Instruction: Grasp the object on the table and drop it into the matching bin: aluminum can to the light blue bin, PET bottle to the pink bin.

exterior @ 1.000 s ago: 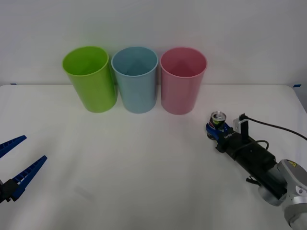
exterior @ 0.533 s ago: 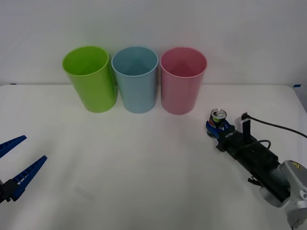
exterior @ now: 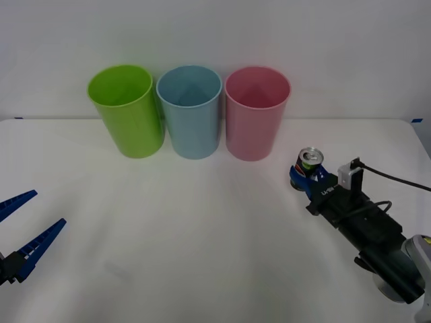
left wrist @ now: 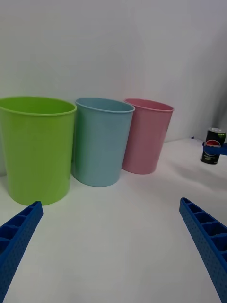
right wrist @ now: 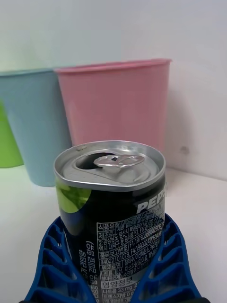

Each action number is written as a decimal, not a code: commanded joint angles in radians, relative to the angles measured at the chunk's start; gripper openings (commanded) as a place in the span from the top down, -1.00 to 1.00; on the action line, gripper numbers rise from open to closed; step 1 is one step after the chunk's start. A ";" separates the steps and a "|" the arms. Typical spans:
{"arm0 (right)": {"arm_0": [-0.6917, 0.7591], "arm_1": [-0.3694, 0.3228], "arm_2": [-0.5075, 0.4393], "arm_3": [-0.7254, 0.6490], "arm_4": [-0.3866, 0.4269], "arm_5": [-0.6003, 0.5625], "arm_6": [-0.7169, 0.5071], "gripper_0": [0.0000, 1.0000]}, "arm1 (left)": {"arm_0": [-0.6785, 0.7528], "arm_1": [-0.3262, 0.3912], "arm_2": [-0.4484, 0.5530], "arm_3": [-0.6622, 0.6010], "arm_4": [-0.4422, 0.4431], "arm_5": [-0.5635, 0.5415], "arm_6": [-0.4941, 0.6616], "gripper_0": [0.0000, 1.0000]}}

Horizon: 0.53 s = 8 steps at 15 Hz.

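The aluminum can (exterior: 310, 161), small and dark with a silver top, is held upright in the air over the right side of the white table (exterior: 202, 235). My right gripper (exterior: 304, 176) is shut on the can, its blue fingers (right wrist: 49, 265) hugging both sides of the can (right wrist: 111, 199). The pink bin (exterior: 256, 118) stands behind and to the left of the can, and the light blue bin (exterior: 190, 114) is beside it, further left. My left gripper (exterior: 20, 225) hangs open at the table's left front, holding nothing. Its wrist view shows the can (left wrist: 213, 147) far off.
A lime green bin (exterior: 126, 113) stands left of the light blue one; the three bins form a row at the back of the table. A black cable runs from the right wrist toward the right edge.
The right gripper and the can in it have shifted slightly to the right and a little up. The left arm has stayed still.
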 commanded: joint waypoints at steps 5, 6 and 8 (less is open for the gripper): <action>0.079 -0.044 0.049 -0.251 0.006 0.000 -0.136 1.00 | 0.000 0.000 0.000 0.000 0.000 0.000 0.000 -1.00; 0.087 -0.052 0.052 -0.279 0.006 0.001 -0.144 1.00 | 0.000 0.000 0.000 0.000 0.000 0.000 0.000 -1.00; 0.088 -0.063 0.057 -0.320 0.006 0.000 -0.156 1.00 | 0.000 0.000 0.000 0.000 0.000 0.000 0.000 -1.00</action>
